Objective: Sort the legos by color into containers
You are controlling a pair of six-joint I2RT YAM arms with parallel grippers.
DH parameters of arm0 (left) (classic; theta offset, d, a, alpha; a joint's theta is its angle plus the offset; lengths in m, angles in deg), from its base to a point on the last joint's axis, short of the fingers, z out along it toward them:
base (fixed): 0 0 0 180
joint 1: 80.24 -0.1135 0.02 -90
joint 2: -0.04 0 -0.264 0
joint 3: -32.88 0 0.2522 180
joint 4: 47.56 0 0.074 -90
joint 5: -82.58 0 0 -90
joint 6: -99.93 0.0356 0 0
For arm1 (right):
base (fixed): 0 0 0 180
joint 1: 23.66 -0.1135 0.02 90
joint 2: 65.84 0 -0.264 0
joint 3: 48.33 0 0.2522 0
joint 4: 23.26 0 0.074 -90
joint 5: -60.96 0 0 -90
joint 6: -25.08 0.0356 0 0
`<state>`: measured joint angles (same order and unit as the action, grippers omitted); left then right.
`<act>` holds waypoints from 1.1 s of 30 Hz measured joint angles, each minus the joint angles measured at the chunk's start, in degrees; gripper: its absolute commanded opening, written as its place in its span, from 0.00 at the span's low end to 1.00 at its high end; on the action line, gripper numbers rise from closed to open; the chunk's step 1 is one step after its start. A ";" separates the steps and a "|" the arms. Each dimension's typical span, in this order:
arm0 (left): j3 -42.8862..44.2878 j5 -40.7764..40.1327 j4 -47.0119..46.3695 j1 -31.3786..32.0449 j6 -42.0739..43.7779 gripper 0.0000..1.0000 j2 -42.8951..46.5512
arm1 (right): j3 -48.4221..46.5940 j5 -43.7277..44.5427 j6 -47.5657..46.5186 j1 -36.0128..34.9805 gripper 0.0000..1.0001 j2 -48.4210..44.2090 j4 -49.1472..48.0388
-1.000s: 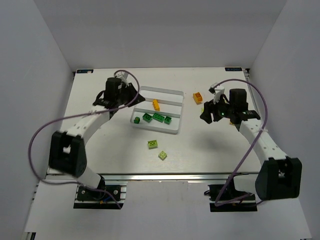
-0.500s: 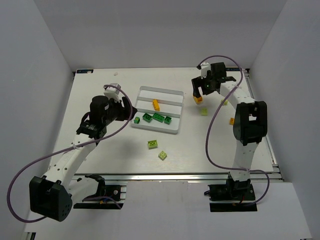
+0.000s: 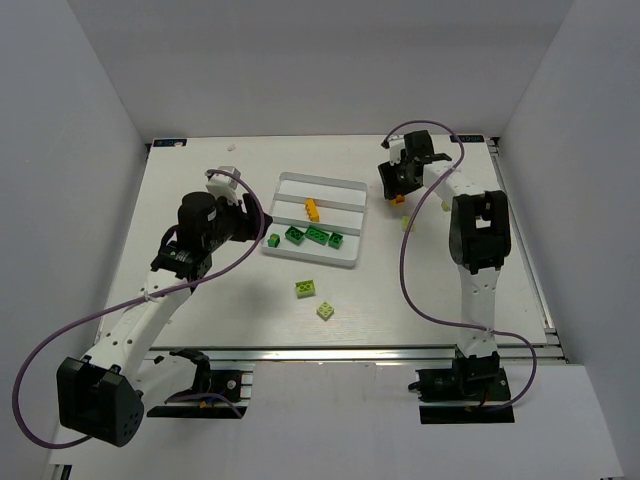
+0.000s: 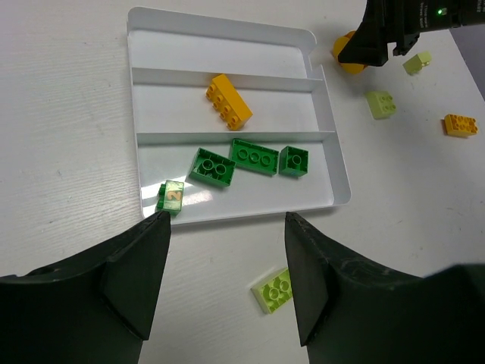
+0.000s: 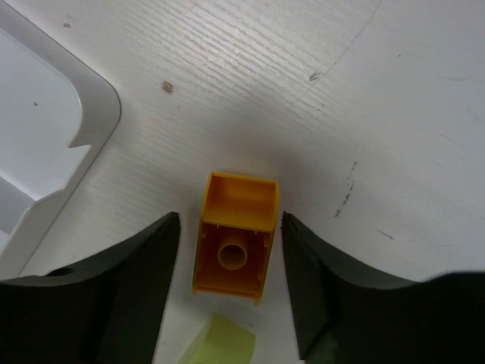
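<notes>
A: What changed?
B: The right gripper (image 5: 231, 254) swung over the orange brick (image 5: 236, 220), on the desk (image 5: 379, 114) beside the tray (image 5: 102, 106) corner: jaws spread astride it. The left gripper (image 4: 227, 227) pulled back, jaws spread, empty.
A: So a pick-up's likely next.

Tray (image 3: 320, 180): mid-table (image 3: 190, 165), just above frame centre in the top view, compartments running left to right.
Middle compartment (image 4: 167, 106): lone brick (image 3: 312, 209) near its centre.
Near compartment (image 4: 318, 182): row of three bricks (image 3: 317, 236); corner brick (image 4: 170, 197) at the lower-left end, against the rim.
Below the tray: two loose bricks (image 3: 305, 288), near each other, one closer to the frame's bottom.
Left gripper (image 3: 255, 230): just left of the tray.
Right gripper (image 3: 396, 188): beside the tray's upper-right corner, flanked brick (image 5: 235, 244) on the table between its fingers.
Further right: three scattered bricks (image 4: 381, 104), apart from one another.
</notes>
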<state>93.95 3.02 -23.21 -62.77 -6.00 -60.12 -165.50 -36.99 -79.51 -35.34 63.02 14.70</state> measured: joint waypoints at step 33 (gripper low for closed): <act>-0.02 -0.22 0.00 0.00 -0.02 0.71 0.00 | -3.28 -10.99 -11.26 -16.98 0.32 -1.01 1.38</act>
<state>93.93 2.80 -23.21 -62.77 -6.02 -60.12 -168.78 -47.98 -90.77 -52.32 62.01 16.08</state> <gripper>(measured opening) 0.712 0.430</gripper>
